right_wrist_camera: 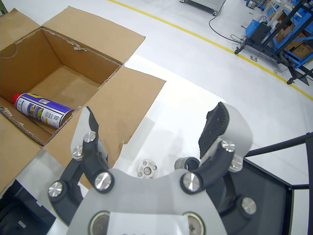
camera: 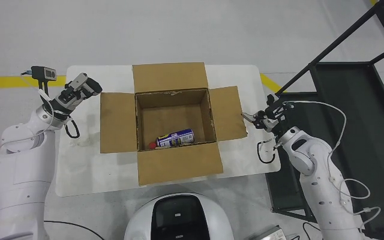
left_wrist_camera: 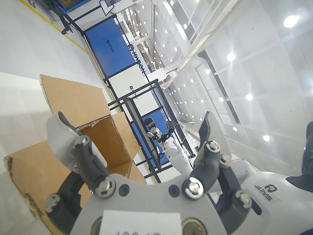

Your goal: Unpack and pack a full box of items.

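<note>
An open cardboard box (camera: 174, 99) stands in the middle of the white table (camera: 90, 174) with all flaps folded out. Inside lies a blue spray can (camera: 175, 138) with a red cap, on its side near the box's front wall; the right wrist view shows the can (right_wrist_camera: 41, 110) too. My left gripper (camera: 90, 86) hangs open and empty just beyond the box's left flap (left_wrist_camera: 27, 172). My right gripper (camera: 251, 117) is open and empty at the edge of the right flap (right_wrist_camera: 127, 103).
A black metal rack (camera: 342, 90) stands right of the table, close to my right arm. A small black camera on a post (camera: 43, 73) is mounted on my left arm's wrist. Bare table surface lies in front of the box and along its left side.
</note>
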Tool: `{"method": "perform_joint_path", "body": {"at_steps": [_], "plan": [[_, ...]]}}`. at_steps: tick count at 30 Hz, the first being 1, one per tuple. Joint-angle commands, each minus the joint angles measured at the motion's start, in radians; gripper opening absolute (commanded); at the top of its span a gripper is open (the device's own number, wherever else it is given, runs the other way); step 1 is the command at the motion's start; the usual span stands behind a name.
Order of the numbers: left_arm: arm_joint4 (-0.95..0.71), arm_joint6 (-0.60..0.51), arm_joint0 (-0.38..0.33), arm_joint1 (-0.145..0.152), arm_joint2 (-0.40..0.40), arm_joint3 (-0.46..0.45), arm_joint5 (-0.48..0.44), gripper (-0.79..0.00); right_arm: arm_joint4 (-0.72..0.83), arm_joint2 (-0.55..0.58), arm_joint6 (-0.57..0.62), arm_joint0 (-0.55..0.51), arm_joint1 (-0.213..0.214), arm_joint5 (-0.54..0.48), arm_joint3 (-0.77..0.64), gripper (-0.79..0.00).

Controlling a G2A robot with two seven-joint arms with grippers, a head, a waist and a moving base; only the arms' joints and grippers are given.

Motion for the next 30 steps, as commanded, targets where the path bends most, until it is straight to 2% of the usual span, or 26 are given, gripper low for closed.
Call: {"method": "perform_joint_path", "body": {"at_steps": [1, 5, 10, 22, 24, 26, 30], "plan": [[0.000, 0.000, 0.000, 0.000, 0.000, 0.000, 0.000, 0.000, -0.075, 0.011, 0.022, -0.008, 0.007, -0.029, 0.017, 0.000], [0.000, 0.000, 0.000, 0.000, 0.000, 0.000, 0.000, 0.000, -0.148, 0.023, -0.022, -0.047, 0.017, -0.111, 0.108, 0.000], [0.000, 0.000, 0.000, 0.000, 0.000, 0.000, 0.000, 0.000, -0.141, 0.004, -0.055, -0.045, 0.018, -0.159, 0.254, 0.000], [0.000, 0.000, 0.000, 0.000, 0.000, 0.000, 0.000, 0.000, -0.116, -0.186, -0.098, 0.241, -0.010, -0.158, 0.675, 0.000], [0.000, 0.000, 0.000, 0.000, 0.000, 0.000, 0.000, 0.000, -0.119, -0.207, -0.111, 0.274, -0.014, -0.152, 0.727, 0.000], [0.000, 0.000, 0.000, 0.000, 0.000, 0.000, 0.000, 0.000, -0.133, -0.225, -0.125, 0.298, -0.017, -0.149, 0.769, -0.040], [0.000, 0.000, 0.000, 0.000, 0.000, 0.000, 0.000, 0.000, -0.173, -0.256, -0.159, 0.333, -0.020, -0.142, 0.830, -0.040]]}}
